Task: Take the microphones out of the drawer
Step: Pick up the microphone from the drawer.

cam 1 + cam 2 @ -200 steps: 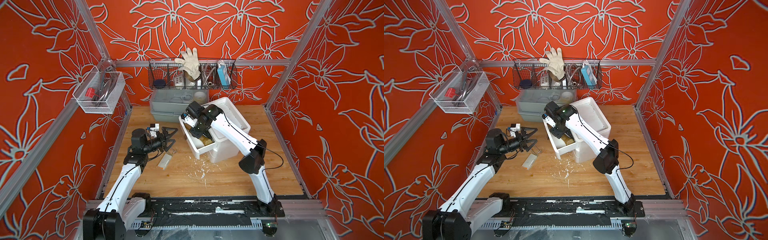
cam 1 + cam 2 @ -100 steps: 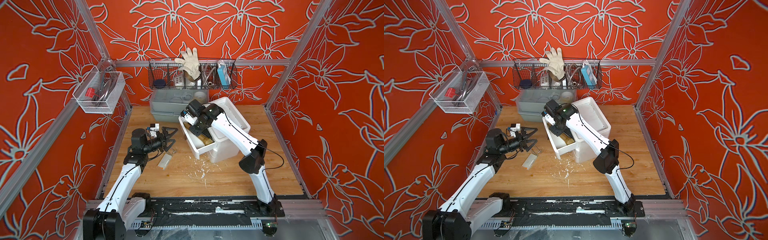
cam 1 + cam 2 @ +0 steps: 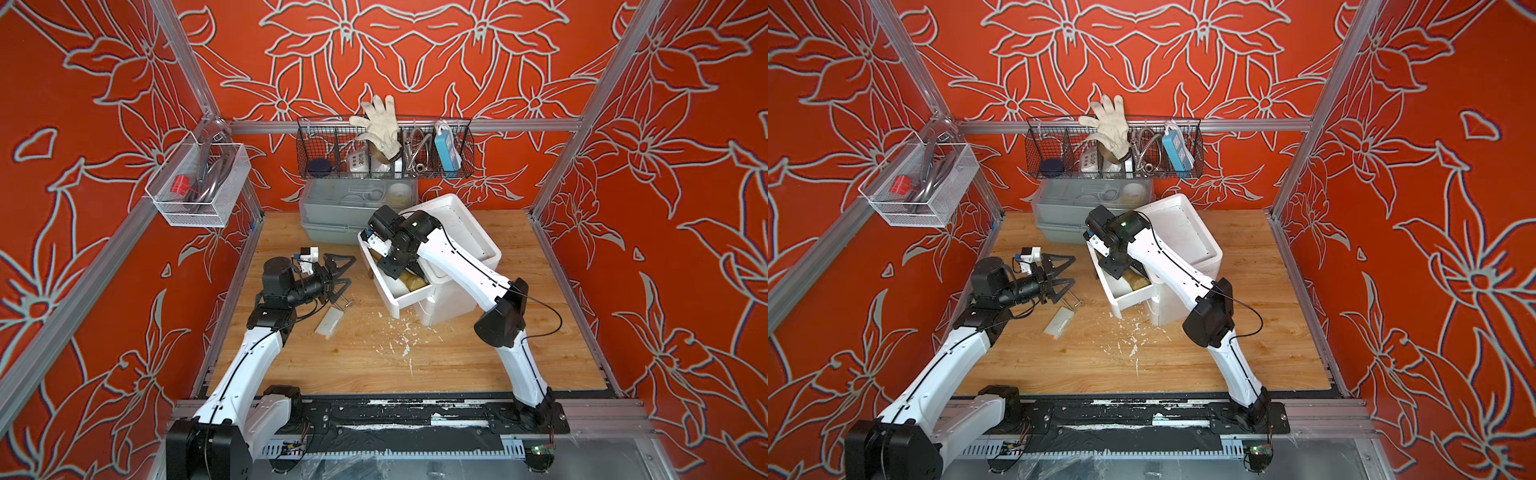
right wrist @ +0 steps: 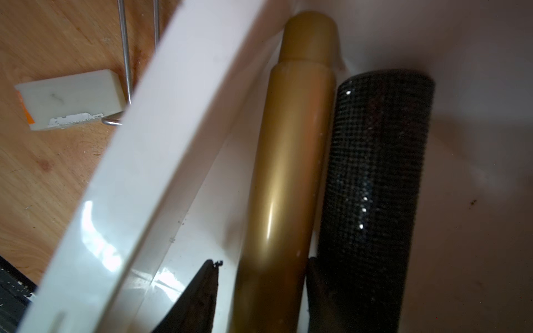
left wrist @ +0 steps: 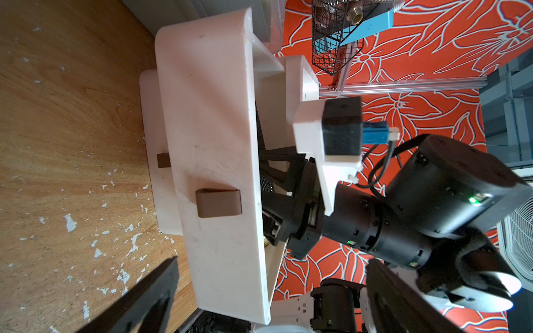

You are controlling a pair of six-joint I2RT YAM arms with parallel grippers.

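Observation:
The white drawer (image 3: 401, 298) stands pulled out of its white cabinet (image 3: 451, 241) in both top views. In it lies the microphone, its gold handle (image 4: 291, 161) filling the right wrist view and its gold head (image 3: 417, 283) showing in a top view. My right gripper (image 4: 264, 274) reaches down into the drawer (image 3: 1128, 300) and is open. Its fingers straddle the handle, one with a gap, the other close beside it. My left gripper (image 3: 338, 272) hovers open over the table left of the drawer, facing the drawer front (image 5: 213, 138) and its brown pull (image 5: 218, 202).
A black mesh-covered cylinder (image 4: 375, 178) lies beside the microphone in the drawer. A white block with an orange end (image 3: 329, 323) and a wire clip (image 3: 343, 301) lie under the left gripper. White flakes (image 3: 399, 340) litter the wood. A grey bin (image 3: 332, 216) and wire baskets (image 3: 384, 147) stand behind.
The right wrist has shifted slightly within the drawer. The left arm has not moved and stays open.

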